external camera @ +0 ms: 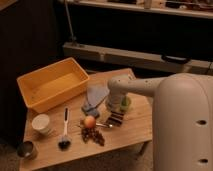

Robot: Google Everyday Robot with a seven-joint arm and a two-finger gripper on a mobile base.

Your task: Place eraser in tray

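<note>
The eraser (115, 119), a small dark block with reddish stripes, lies flat on the wooden table (135, 132) right of centre. My gripper (114, 107) hangs from the white arm (145, 86) and points down just above the eraser's far end. The tray (30, 82), a large yellow bin, stands at the table's back left, well apart from the eraser, and looks empty.
A blue cloth (95, 96) lies left of the gripper. A green object (125, 104) sits just behind it. An orange fruit (89, 121), a dark cluster (93, 136), a black-headed brush (64, 131), a white bowl (41, 122) and a metal bowl (26, 149) fill the front left.
</note>
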